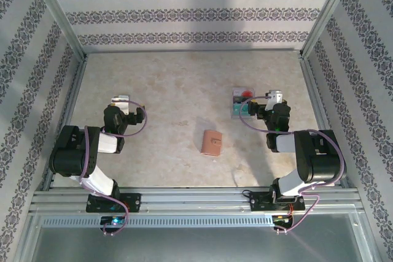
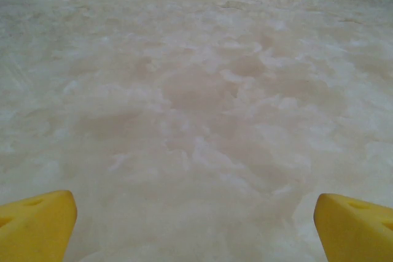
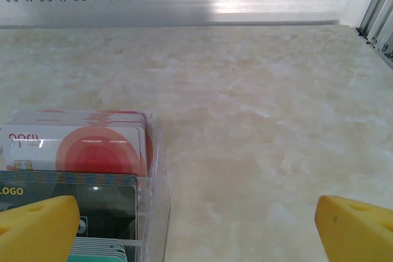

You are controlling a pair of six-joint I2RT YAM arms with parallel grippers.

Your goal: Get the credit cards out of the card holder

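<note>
Salmon-pink card holder [image 1: 212,142] from above; wrist-close, racked cards [image 3: 77,148] (clear tray [image 3: 158,213]); left end effector [image 2: 196,225], right end effector [image 3: 196,228] released

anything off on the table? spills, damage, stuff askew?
Nothing spilled or damaged. The pink wallet lies mid-table, apparently closed, slightly skewed. Cards stand in rows in the clear tray beside the right gripper.

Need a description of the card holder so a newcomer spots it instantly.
On the marbled beige table, look near the middle, slightly toward the near edge: the card holder lies flat and closed there, alone on bare tabletop. It is a small salmon-pink rectangle, unlike the clear plastic tray of red, dark and teal cards farther back on the right.
</note>
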